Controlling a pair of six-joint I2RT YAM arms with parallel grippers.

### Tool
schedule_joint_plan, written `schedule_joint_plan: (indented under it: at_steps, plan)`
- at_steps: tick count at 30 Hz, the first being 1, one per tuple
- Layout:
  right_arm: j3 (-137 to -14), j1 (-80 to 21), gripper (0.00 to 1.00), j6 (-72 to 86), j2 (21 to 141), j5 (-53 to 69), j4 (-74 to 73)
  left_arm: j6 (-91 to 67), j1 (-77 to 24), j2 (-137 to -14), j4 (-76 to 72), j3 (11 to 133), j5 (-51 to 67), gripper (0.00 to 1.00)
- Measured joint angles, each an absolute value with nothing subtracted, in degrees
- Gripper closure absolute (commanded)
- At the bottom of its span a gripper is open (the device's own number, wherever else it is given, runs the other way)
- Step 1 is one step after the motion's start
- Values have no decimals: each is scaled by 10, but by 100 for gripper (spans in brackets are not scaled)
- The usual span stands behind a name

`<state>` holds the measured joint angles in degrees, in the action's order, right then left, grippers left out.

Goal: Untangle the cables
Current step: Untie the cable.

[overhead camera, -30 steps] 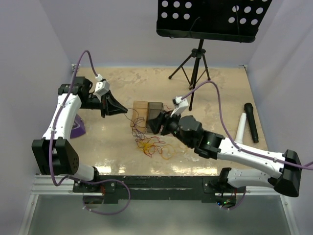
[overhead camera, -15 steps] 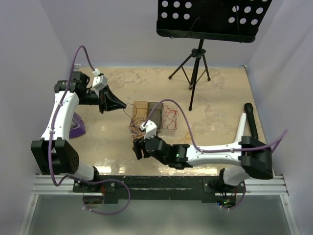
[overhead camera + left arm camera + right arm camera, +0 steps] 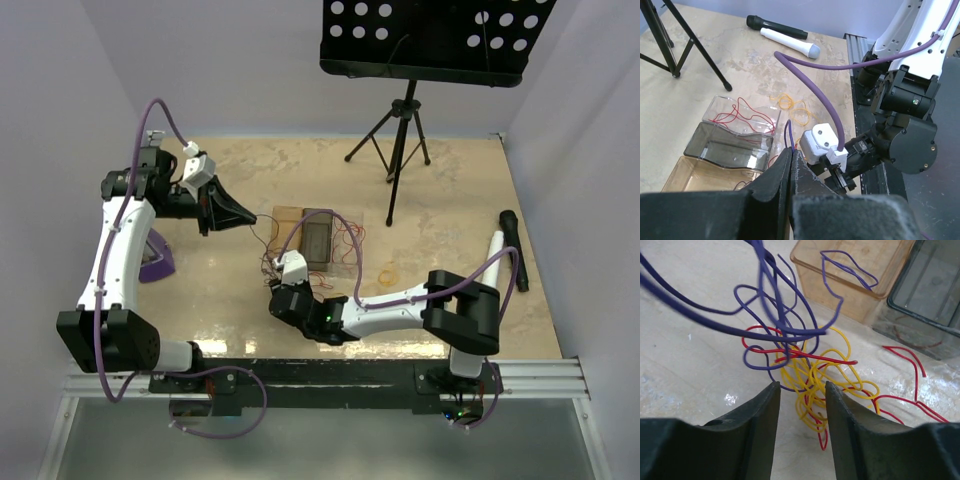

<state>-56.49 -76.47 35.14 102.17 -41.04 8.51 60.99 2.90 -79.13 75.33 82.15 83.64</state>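
Observation:
The cables are a tangle of thin yellow, red and purple wires [image 3: 810, 375] lying on the table just in front of the trays [image 3: 268, 264]. My left gripper [image 3: 791, 150] is shut on a purple wire [image 3: 788, 132], which rises from its closed tips; in the top view this gripper [image 3: 247, 215] hangs up and to the left of the tangle. Purple strands [image 3: 700, 315] rise in slack loops out of the heap toward the upper left. My right gripper [image 3: 801, 385] is open just above the yellow loops, low beside the tangle [image 3: 274, 287], with nothing between its fingers.
Three trays stand side by side: amber [image 3: 700, 177], smoky grey [image 3: 727, 147], and clear [image 3: 742, 115] with red wires in it. Loose yellow loops [image 3: 387, 272] lie right of them. A tripod stand [image 3: 400, 130] stands behind. Black [image 3: 513, 250] and white [image 3: 493, 258] microphones lie at right.
My right arm has swung from the trays down and left to the tangle, and its jaws have narrowed a little. My left gripper has risen slightly with the purple wire.

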Motion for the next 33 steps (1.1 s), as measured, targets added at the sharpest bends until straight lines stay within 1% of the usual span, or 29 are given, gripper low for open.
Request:
schedule_joint_plan:
  at_steps: [2, 4, 6, 11, 15, 24, 29, 31, 33]
  plan:
    - [-558, -765, 73, 366, 1025, -410, 86, 603, 29, -792, 753, 821, 836, 98]
    - [-550, -765, 90, 378, 1025, -410, 86, 597, 29, -792, 753, 822, 836, 98]
    - [-537, -765, 100, 399, 1025, -409, 81, 589, 29, -792, 754, 824, 836, 99]
    - [-489, -766, 100, 492, 1019, -406, 59, 564, 29, -792, 755, 875, 835, 100]
    - [-435, -784, 100, 593, 974, -406, 38, 542, 34, -798, 755, 951, 837, 100]
    - [-380, -833, 100, 774, 914, -399, -8, 468, 95, -850, 733, 1103, 838, 100]
    - [-356, -858, 100, 874, 878, -395, -55, 339, 109, -844, 591, 1122, 840, 100]
    - [-346, -867, 100, 913, 860, -393, -81, 266, 109, -830, 495, 1105, 842, 100]
    - [-340, -875, 100, 952, 846, -393, -109, 164, 109, -802, 361, 1054, 846, 100]
